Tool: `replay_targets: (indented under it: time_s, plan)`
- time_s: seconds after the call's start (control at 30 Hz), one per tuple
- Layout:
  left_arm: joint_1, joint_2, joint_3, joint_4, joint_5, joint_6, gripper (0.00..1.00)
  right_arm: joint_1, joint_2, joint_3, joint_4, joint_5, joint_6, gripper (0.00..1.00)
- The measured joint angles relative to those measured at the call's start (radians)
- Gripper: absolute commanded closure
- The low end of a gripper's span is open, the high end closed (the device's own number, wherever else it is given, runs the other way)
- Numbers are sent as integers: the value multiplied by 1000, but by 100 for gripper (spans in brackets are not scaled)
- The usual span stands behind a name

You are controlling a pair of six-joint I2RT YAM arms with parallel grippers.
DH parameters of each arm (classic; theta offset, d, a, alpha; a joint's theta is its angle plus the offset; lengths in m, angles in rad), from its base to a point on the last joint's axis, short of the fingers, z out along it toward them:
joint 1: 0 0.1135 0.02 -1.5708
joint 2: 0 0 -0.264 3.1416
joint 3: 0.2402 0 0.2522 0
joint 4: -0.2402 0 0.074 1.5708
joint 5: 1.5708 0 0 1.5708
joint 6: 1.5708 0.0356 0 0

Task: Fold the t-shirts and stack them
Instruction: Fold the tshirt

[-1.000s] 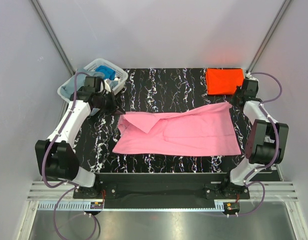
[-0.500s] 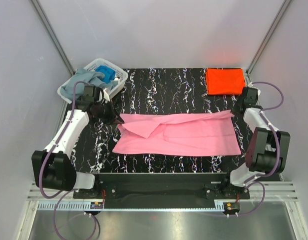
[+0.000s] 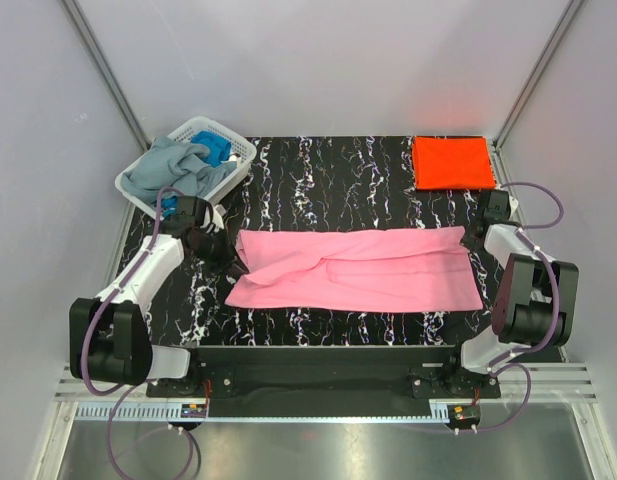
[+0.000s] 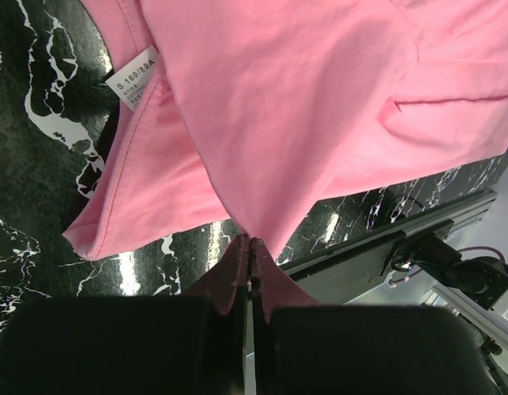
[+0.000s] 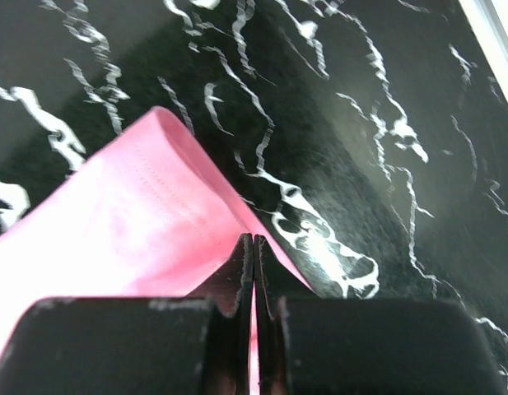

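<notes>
A pink t-shirt (image 3: 358, 268) lies across the black marbled table (image 3: 328, 180), folded lengthwise into a wide band. My left gripper (image 3: 233, 262) is shut on its left end; in the left wrist view the pink cloth (image 4: 303, 123) runs into the closed gripper (image 4: 250, 240), with a white size label (image 4: 132, 78) showing. My right gripper (image 3: 468, 238) is shut on the shirt's far right corner (image 5: 155, 222), pinched at the right wrist gripper (image 5: 253, 239). A folded orange-red t-shirt (image 3: 450, 161) lies flat at the back right. Grey-blue (image 3: 168, 170) and blue (image 3: 218, 150) t-shirts sit crumpled in the basket.
A white lattice basket (image 3: 238, 160) stands at the back left corner, just behind my left arm. The table's near edge and a metal rail (image 4: 402, 239) lie close below the pink shirt. Grey walls enclose the table on three sides.
Both grippers have moved toward the near edge, drawing the shirt's far edge over itself. The loose fold at the left is still there and the shirt is about as wide a band as before.
</notes>
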State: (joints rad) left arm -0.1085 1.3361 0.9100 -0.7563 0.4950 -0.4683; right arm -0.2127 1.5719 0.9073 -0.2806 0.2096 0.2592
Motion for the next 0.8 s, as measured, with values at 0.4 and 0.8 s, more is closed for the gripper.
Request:
replay_targets:
  time_s: [0.4,0.8]
  plan:
    - [0,-34,31,-37,-100,26,100,-15,-66,-52,-5,27,11,100]
    - [0,-36,-8,-8,-82,27,99,-15,-82,-99,-18,37,29,86]
